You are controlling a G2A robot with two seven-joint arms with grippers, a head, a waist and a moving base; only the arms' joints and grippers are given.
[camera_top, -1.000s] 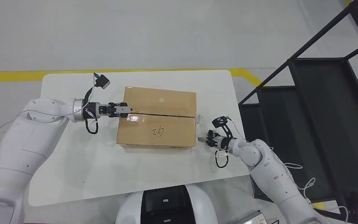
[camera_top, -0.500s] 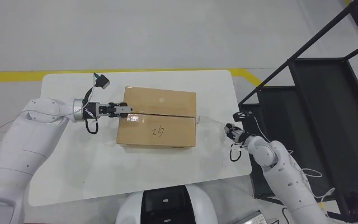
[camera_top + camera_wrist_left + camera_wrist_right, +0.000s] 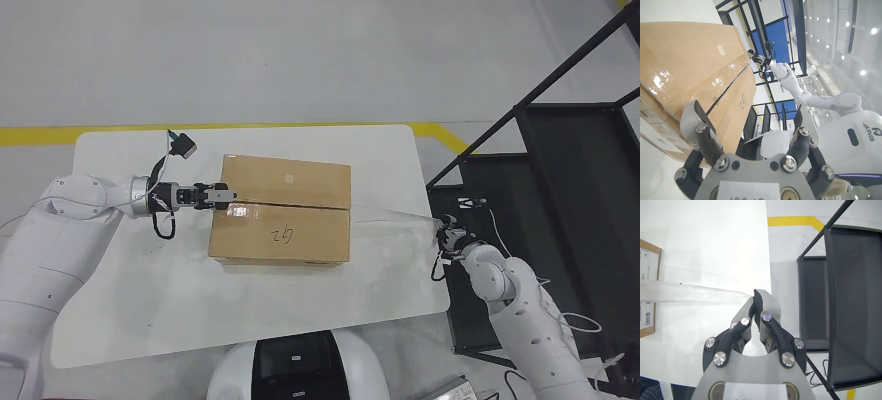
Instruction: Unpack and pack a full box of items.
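Your right gripper is clamped on 1 clear tape, which runs taut ahead of it to the box. Your left gripper stands spread at the box's left end.

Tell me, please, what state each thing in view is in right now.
cardboard box: flaps closed, sitting flat on the table.
tape strip: peeled up, stretched from the box to the right gripper.
left gripper: open, at the box's top seam.
right gripper: shut on the tape strip, near the table's edge.

Matt cardboard box, glossy clear tape
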